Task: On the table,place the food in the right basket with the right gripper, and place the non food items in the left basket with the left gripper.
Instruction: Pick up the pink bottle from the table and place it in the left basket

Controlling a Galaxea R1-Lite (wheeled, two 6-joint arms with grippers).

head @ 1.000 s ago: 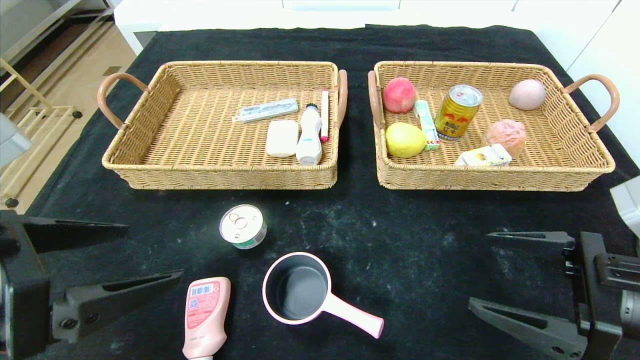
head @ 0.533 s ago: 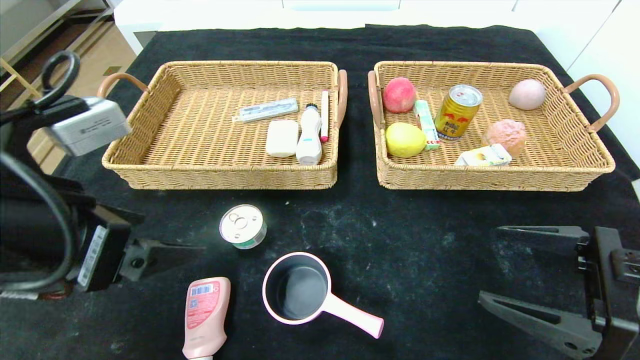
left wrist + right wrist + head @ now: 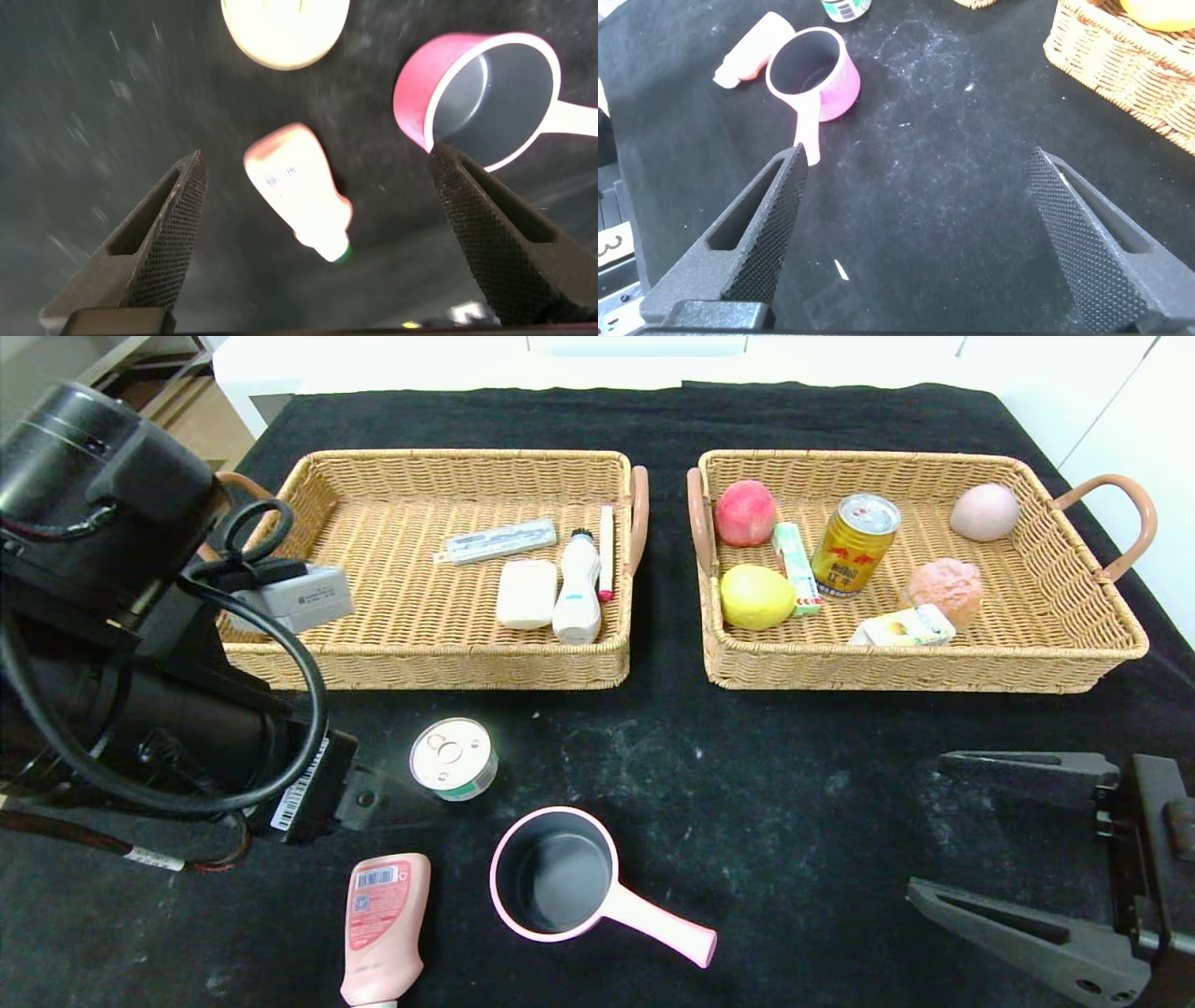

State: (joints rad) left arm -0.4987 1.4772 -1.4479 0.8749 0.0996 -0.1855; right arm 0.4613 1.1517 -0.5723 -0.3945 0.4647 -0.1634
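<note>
The left gripper [image 3: 318,233] has swung in over the lower left of the head view, jaws wide and empty. Below it lies the pink bottle [image 3: 383,926], bottom left beside the pink saucepan [image 3: 556,887]. The bottle looks light, smooth and slippery; better pinched across its flat body.

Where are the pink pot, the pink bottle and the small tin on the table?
Pot [image 3: 553,882]: head view, on its dark inside.
Bottle [image 3: 383,919]: head view, on its pink body.
Tin [image 3: 451,756]: head view, on its silver lid.

Tin can [image 3: 454,758] and pink pot [image 3: 555,875] crowd the pink bottle [image 3: 384,924].
</note>
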